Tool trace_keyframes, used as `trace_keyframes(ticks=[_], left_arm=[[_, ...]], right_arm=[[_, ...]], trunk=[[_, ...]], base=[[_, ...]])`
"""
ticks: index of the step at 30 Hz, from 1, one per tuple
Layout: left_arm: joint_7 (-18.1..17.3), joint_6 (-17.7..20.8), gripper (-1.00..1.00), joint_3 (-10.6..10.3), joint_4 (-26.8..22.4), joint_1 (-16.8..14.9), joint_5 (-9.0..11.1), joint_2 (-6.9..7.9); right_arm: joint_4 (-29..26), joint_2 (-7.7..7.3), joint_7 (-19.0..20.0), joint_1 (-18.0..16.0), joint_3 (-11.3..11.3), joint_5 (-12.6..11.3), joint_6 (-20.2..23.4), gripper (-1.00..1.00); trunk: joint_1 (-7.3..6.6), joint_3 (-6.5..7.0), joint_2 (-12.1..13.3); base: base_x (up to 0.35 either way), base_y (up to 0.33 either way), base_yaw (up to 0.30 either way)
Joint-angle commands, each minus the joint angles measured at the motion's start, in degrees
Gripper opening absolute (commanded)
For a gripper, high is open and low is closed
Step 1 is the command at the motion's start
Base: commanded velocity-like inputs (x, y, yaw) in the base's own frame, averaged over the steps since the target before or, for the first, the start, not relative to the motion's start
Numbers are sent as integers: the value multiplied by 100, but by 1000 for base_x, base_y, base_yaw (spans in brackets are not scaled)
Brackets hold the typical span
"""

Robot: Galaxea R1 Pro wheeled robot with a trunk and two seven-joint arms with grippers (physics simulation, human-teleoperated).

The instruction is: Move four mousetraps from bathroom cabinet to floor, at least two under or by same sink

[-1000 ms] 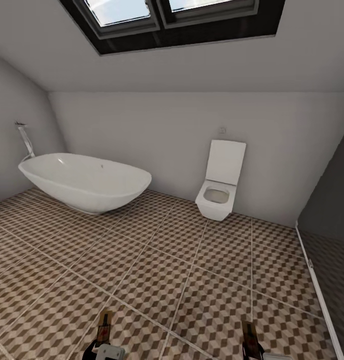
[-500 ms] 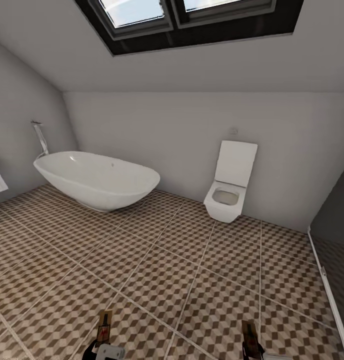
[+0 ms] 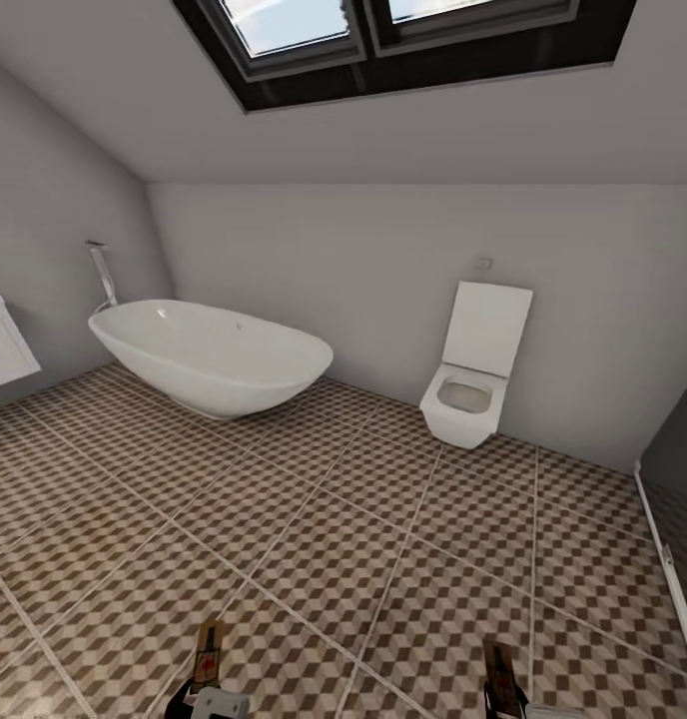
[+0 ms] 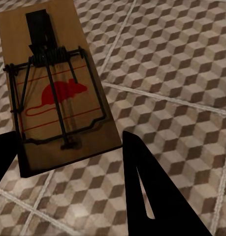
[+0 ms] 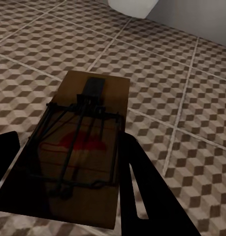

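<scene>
Each gripper holds one mousetrap above the bathroom floor (image 3: 314,539). In the head view, my left gripper (image 3: 206,687) is shut on a tan-wood mousetrap (image 3: 210,644) that sticks forward at the lower edge. My right gripper (image 3: 503,699) is shut on a second mousetrap (image 3: 498,667). The left wrist view shows the left gripper (image 4: 67,143) clamping the near end of its mousetrap (image 4: 53,88), with the spring bar and red mouse print facing up. In the right wrist view, the right gripper (image 5: 66,147) grips its mousetrap (image 5: 88,147) the same way. A corner of the sink (image 3: 4,345) is at the far left. The cabinet is out of view.
A white oval bathtub (image 3: 214,355) with a tall tap (image 3: 104,275) stands at the back left. A white square toilet (image 3: 473,384) hangs on the back wall. A dark wall with a pale skirting (image 3: 673,579) runs along the right. A skylight (image 3: 403,30) is overhead.
The camera has turned left, so the tub and toilet slid right in the picture and the sink's corner came into view. Both grippers keep the same hold on their mousetraps.
</scene>
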Motion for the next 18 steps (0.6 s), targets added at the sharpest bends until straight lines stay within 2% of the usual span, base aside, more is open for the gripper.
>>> trace_keyframes(ticks=[1, 18], left_arm=[[68, -5, -100, -33, 18, -6, -53, -7], [68, -8, -100, -33, 18, -6, -52, -7]], right_arm=[[2, 5, -30, -4, -26, 62, -14, -100], [1, 5, -26, -5, -25, 61, -19, -100]], trunk=[[0, -5, -3], [0, -5, -3]], base=[[0, 0, 95], [0, 0, 91]])
